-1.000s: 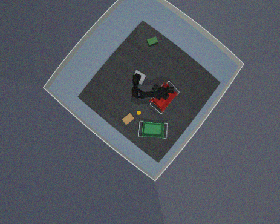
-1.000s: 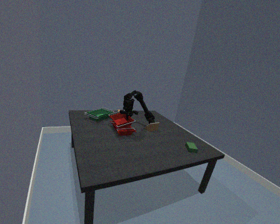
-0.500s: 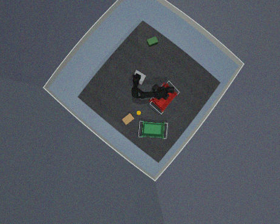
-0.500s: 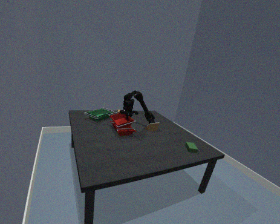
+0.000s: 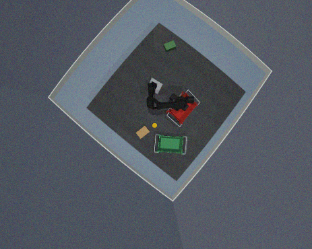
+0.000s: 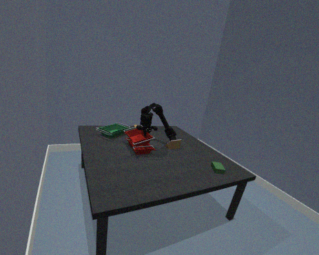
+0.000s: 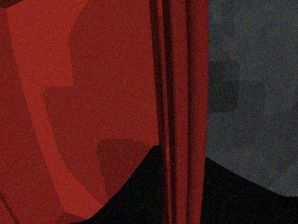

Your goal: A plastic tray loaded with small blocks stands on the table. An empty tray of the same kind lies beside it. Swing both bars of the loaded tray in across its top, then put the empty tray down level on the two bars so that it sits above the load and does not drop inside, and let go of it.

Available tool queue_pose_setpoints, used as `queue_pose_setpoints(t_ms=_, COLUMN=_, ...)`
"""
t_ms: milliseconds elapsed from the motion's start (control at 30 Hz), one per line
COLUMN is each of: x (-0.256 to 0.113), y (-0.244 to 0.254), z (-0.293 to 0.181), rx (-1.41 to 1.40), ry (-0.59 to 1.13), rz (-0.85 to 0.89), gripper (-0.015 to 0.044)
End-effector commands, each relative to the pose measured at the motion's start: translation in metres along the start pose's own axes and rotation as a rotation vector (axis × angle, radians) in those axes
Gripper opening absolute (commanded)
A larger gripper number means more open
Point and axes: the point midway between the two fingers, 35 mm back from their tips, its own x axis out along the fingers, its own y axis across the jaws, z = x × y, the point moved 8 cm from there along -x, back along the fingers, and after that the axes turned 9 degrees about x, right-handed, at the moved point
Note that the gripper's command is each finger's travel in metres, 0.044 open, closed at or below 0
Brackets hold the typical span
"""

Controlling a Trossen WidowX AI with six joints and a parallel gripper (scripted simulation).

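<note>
My gripper points down and is shut on the side wall of the upper red tray. That tray is above the lower red tray and overlaps it; it looks somewhat tilted in the exterior view. A wire bar shows at the upper tray's near end. Another wire bar shows by the lower tray's near end. I cannot tell whether the trays touch. The upper tray and the arm hide the lower tray's load and most of its top.
A green tray with wire bars at its ends stands to one side. A tan block and a yellow disc lie near it. A pale panel is by the arm's base. A green block lies farther off.
</note>
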Motion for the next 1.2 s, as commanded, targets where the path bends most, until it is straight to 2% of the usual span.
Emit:
queue_pose_setpoints(t_ms=0, x=0.005, y=-0.004, z=0.000, rx=-0.011, ry=-0.002, rz=-0.032, gripper=0.0000)
queue_pose_setpoints(t_ms=667, x=0.000, y=0.000, z=0.000, rx=0.000, ry=0.000, rz=-0.002, gripper=0.0000)
queue_pose_setpoints(t_ms=1167, x=0.012, y=-0.008, z=-0.002, rx=-0.011, ry=-0.002, rz=-0.032, gripper=0.0000)
